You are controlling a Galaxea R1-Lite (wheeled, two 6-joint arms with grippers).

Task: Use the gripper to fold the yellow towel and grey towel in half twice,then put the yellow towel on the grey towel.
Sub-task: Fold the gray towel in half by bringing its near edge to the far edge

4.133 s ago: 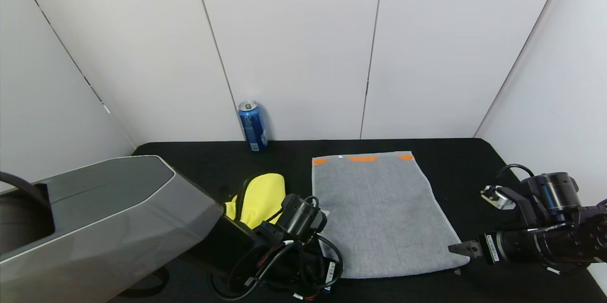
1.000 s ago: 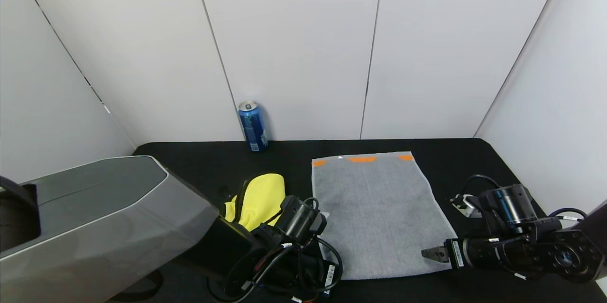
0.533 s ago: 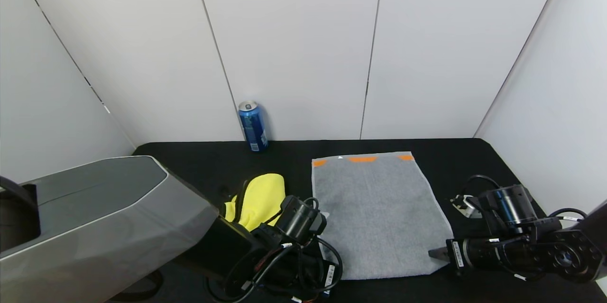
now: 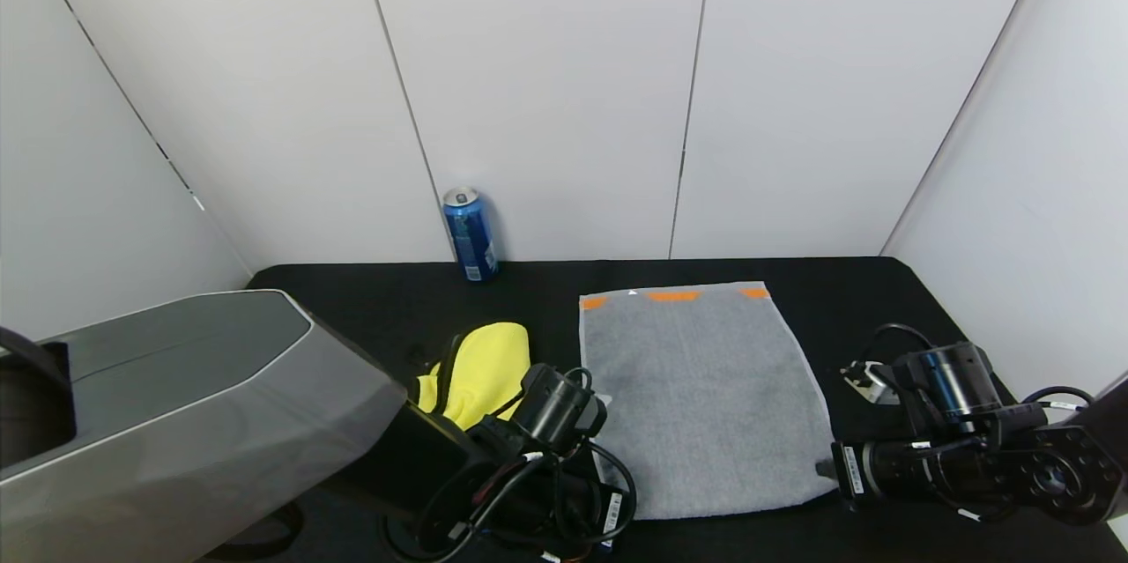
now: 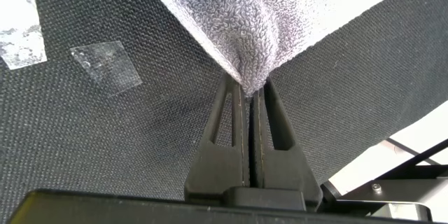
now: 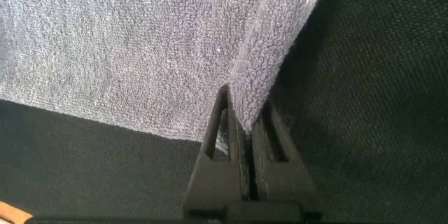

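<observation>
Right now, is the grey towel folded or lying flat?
Lying flat, not folded: the grey towel is spread in one layer on the black table. Both near corners are pinched by the left gripper and the right gripper.

Grey towel (image 4: 705, 396) flat, yellow towel (image 4: 483, 369) bunched alongside

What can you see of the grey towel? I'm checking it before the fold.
The grey towel is light grey looped terry, rectangular, with orange marks along its far edge. It lies flat and unfolded on the black table. The left gripper and right gripper are each shut on a near corner.
</observation>
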